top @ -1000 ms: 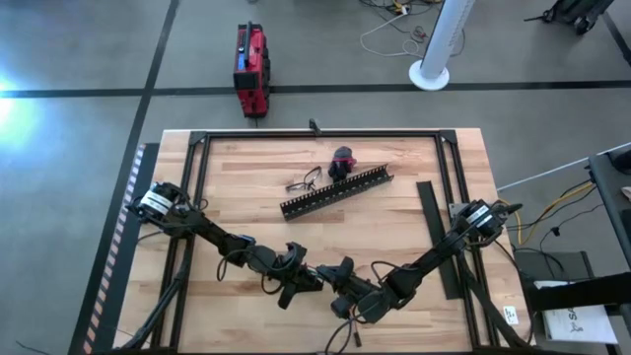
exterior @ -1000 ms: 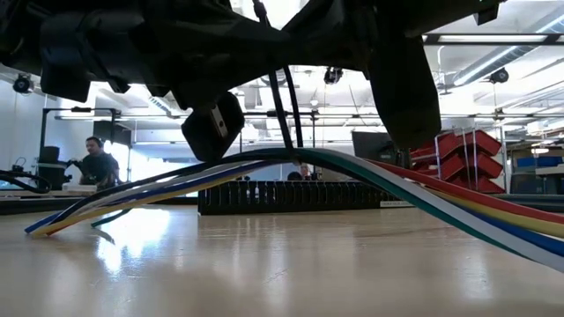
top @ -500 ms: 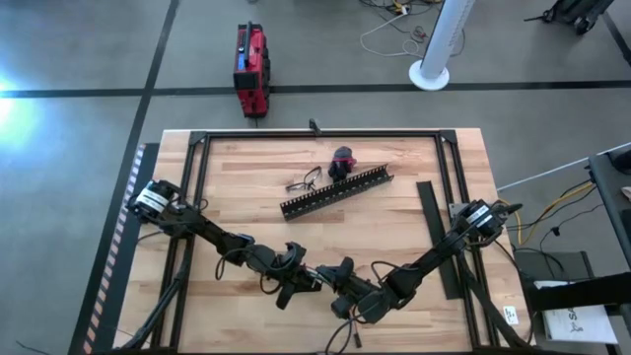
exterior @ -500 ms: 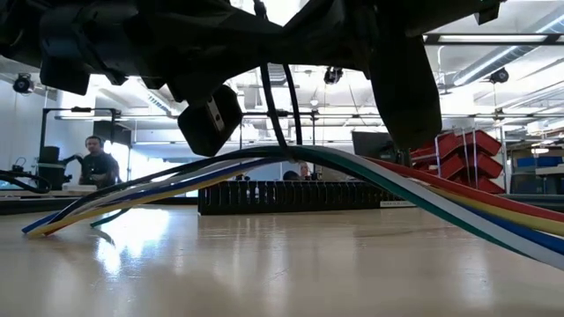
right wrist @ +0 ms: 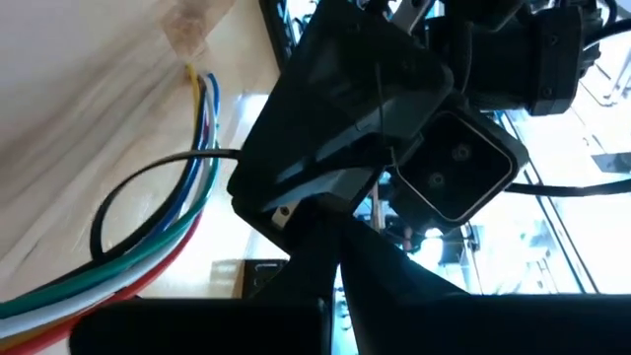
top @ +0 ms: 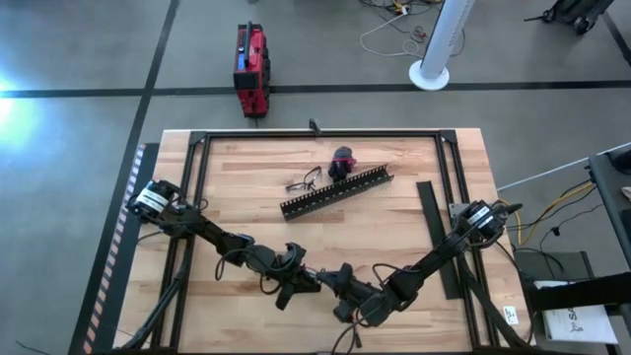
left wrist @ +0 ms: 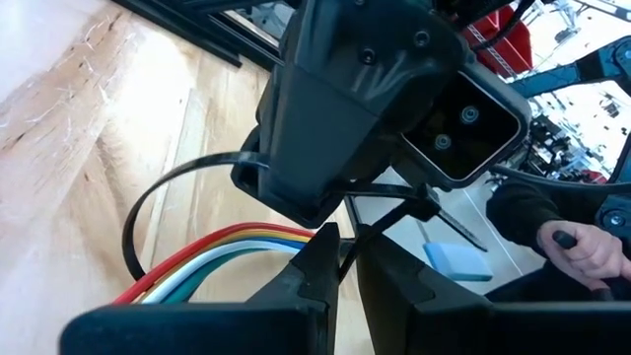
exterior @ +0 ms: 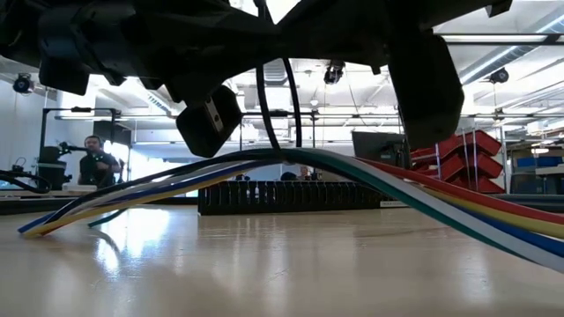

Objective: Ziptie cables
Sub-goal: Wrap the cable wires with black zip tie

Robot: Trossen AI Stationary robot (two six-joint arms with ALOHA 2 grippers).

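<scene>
Clearly both hands meet nose to nose at the near middle of the counter (top: 394, 227), lifted a little off the wood. The left hand (left wrist: 340, 261) has its fingers pinched almost together on the thin black ziptie (left wrist: 148, 202); the strap runs between its fingertips up toward the other arm. The right hand (right wrist: 335, 237) is fully closed, and a thin black strand rises from its tips; this looks like the other end of the same strap, though I cannot be sure of that from these views.

From the hands the ziptie swings out in a wide loose loop around the cables (left wrist: 222, 258), which pass through it as a flat ribbon of red, orange, white, blue and green. In the low view the cables (exterior: 423, 189) arch up off the counter under the hands and droop to the wood on both sides, so they are light and limp, carried only by the loop.

The strap should be springy, smooth and slippery: grip it close to the head and close to the tail tip, and pull along its length rather than across. The wires will fan out unless the loop cinches at the crest of the arch.

Farther back lie the black slotted duct (top: 337, 192), well apart.
</scene>
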